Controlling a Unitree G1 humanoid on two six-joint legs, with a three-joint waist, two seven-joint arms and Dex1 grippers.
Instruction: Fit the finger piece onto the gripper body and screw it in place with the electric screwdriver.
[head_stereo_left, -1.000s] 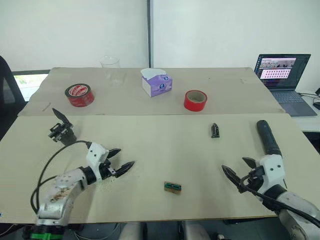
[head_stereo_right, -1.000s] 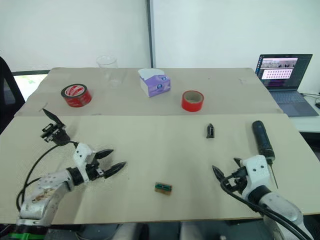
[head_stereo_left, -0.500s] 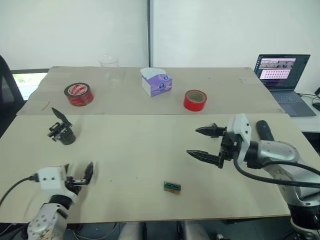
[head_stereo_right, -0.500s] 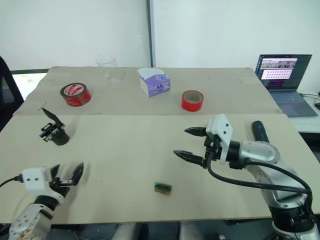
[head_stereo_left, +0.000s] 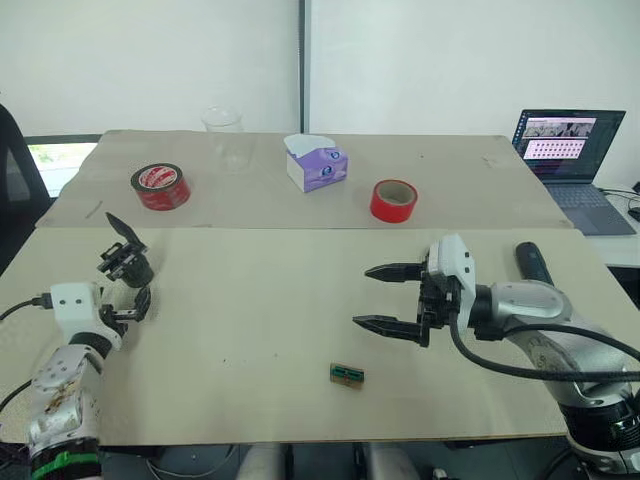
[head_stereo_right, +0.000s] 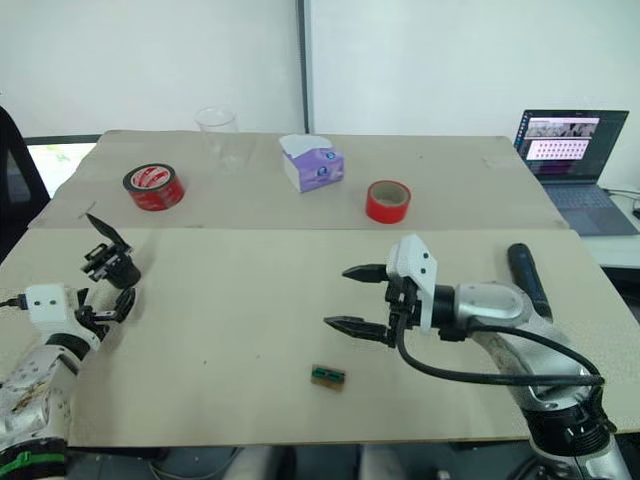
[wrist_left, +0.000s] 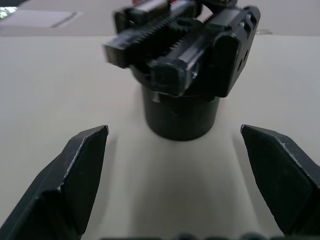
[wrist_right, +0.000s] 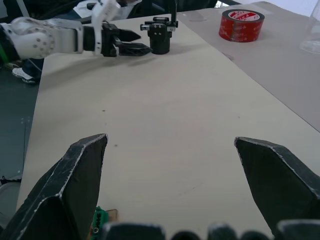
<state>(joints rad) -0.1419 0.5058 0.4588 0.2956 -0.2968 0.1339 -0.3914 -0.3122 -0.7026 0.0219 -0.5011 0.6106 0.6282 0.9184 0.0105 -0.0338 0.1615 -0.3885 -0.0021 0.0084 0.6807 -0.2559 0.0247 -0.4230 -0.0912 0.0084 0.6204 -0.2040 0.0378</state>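
Moved across the table since a moment ago, the left gripper (head_stereo_left: 137, 302) now sits just before the gripper body (head_stereo_left: 126, 261) at the table's left with fingers spread and empty, while the right gripper (head_stereo_left: 382, 297) hovers mid-table, fingers wide apart, beside the electric screwdriver (head_stereo_left: 534, 268) lying at the right.

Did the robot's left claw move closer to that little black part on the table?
Yes. The left gripper moved up the table toward the gripper body; it now sits open just short of it, where earlier it was farther off to the right.
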